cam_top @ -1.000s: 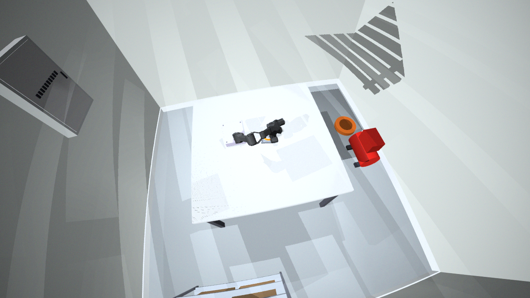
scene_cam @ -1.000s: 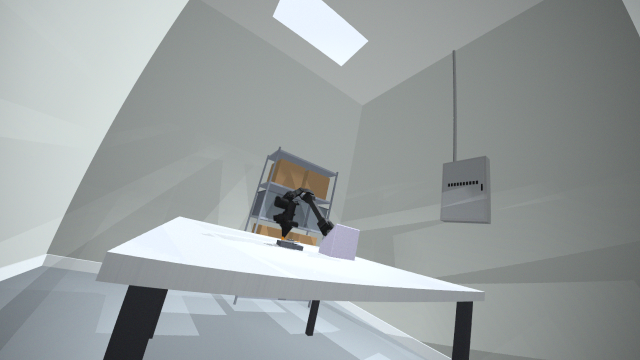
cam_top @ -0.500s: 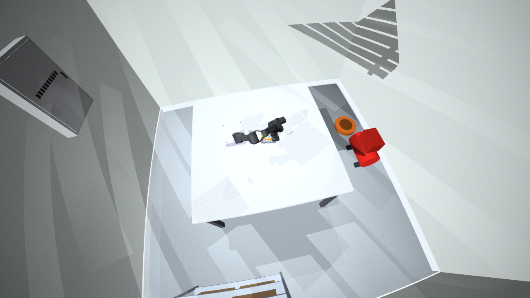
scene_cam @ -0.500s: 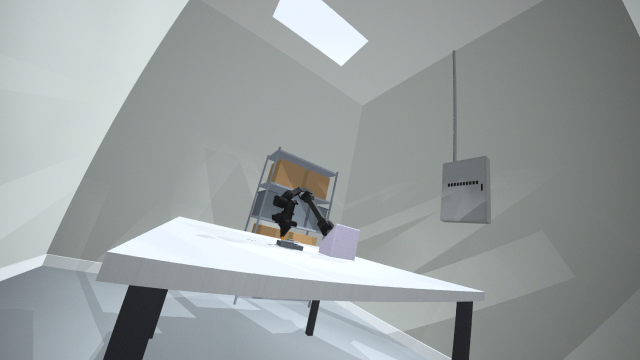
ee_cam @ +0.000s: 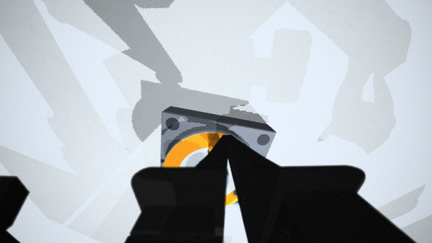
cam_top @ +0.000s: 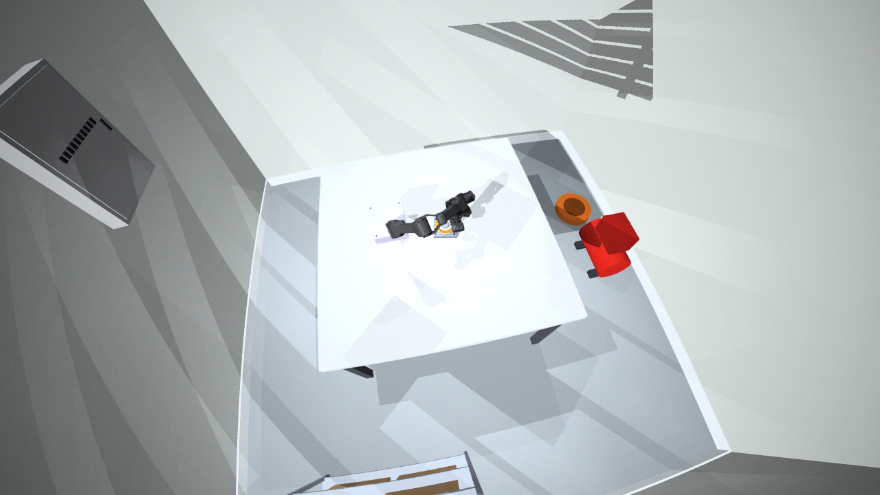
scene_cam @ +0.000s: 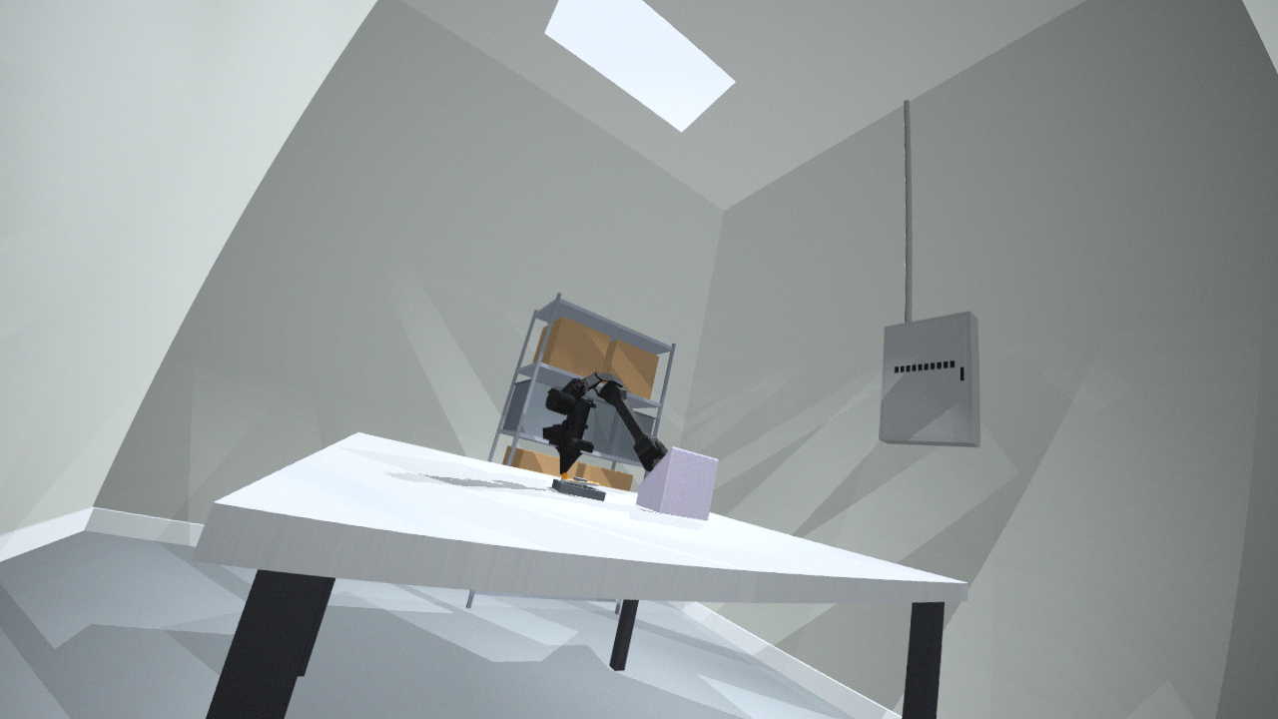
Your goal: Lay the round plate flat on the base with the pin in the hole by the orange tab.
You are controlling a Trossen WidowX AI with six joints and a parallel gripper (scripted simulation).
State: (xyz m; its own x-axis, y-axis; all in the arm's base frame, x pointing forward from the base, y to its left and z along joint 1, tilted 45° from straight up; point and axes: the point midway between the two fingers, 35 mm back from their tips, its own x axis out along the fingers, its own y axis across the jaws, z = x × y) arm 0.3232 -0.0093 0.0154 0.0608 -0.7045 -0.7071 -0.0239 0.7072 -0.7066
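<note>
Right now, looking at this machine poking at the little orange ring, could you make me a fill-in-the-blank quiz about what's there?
1. The pincer is ____, with nothing held between its fingers.
2. The round plate has a rim coloured ____.
3. The plate sits on a square grey ____ with dark holes in its corners.
4. On the floor beside the table stands a ____ machine.

Missing words: shut; orange; base; red
</note>
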